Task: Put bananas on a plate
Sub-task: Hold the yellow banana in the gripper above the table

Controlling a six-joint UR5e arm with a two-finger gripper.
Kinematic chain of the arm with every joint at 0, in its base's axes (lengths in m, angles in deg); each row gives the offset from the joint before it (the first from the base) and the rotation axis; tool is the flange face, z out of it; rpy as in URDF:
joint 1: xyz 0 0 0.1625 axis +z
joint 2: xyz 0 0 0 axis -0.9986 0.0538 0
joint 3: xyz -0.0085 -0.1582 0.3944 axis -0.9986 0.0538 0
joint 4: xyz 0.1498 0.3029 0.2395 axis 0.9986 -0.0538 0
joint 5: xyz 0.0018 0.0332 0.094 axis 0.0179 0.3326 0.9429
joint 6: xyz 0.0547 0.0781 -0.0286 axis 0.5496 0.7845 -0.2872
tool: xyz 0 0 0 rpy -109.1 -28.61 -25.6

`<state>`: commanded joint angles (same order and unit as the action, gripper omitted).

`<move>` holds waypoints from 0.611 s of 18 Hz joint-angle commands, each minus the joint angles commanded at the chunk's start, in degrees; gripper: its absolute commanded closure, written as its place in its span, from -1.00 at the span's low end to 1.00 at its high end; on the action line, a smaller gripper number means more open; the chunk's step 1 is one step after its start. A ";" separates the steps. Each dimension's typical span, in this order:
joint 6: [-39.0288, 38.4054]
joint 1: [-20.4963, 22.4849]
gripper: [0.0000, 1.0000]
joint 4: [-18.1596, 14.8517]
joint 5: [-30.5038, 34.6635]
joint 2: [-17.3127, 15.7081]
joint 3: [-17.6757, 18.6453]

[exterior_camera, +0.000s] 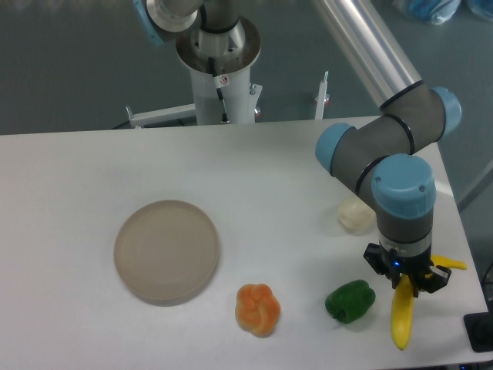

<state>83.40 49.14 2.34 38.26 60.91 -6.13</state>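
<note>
The yellow banana [401,317] is held in my gripper above the white table near the front right corner, and another yellow object [454,264] shows on the gripper's right. My gripper [406,282] points down at a slant. Its black fingers [437,279] hold the fruit between them; the fingertips are hidden under the wrist. The round beige plate [166,251] sits far to the left with nothing on it.
A green pepper [350,301] lies just left of the banana and a lumpy orange pepper [258,309] lies between it and the plate. A pale cream object [355,213] sits behind my arm. The table's right edge and a black object [479,331] are close by.
</note>
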 joint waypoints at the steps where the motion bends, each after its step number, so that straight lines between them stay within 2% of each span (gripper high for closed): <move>1: 0.00 0.00 0.47 0.00 0.00 0.00 -0.09; 11: -0.09 0.00 0.48 0.00 -0.09 -0.44 0.53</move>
<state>83.31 49.14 2.34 38.17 60.47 -5.60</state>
